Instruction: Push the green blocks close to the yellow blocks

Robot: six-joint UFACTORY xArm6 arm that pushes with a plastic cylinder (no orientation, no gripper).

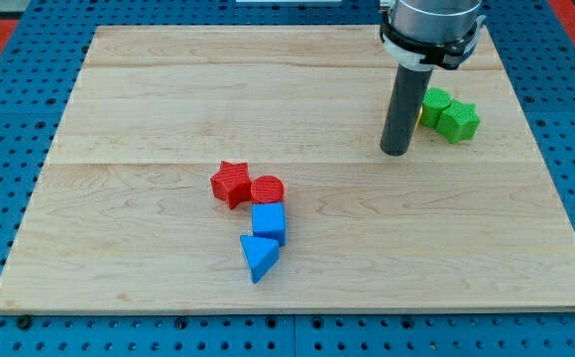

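My tip [395, 152] rests on the board right of its middle, holding nothing. Two green blocks [449, 113] lie touching just right of it, a yellow sliver [419, 116] beside them.

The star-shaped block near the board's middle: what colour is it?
Red. The star-shaped block shows clearly in the camera view.

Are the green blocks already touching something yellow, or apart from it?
Touching, as far as I can tell: a yellow sliver shows against the two green blocks, mostly hidden behind my rod. My tip rests to their left.
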